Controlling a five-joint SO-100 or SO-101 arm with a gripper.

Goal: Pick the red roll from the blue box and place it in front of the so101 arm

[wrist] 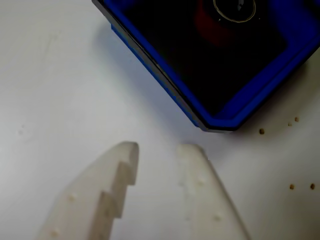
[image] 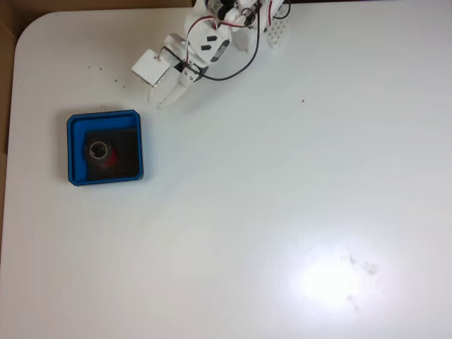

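The blue box (image: pixel 104 116) sits on the white table at the left of the fixed view, and the red roll (image: pixel 107 159) lies inside on its black floor pad. The white so101 arm (image: pixel 212 35) reaches in from the top edge. Its gripper (image: pixel 167 97) hangs above the bare table, up and to the right of the box, and is apart from it. In the wrist view the gripper (wrist: pixel 160 150) is open with nothing between its pale fingers (wrist: pixel 95 195). Just past their tips is a corner of the blue box (wrist: pixel 165 85), and the red roll (wrist: pixel 210 25) lies deeper inside.
Small dark crumbs (image: pixel 94 68) dot the table above the box, and more crumbs (wrist: pixel 291 186) lie near its corner. The table's rounded left edge (image: pixel 15 49) borders a brown surface. Bright glare (image: pixel 332 279) falls on the lower right of the tabletop.
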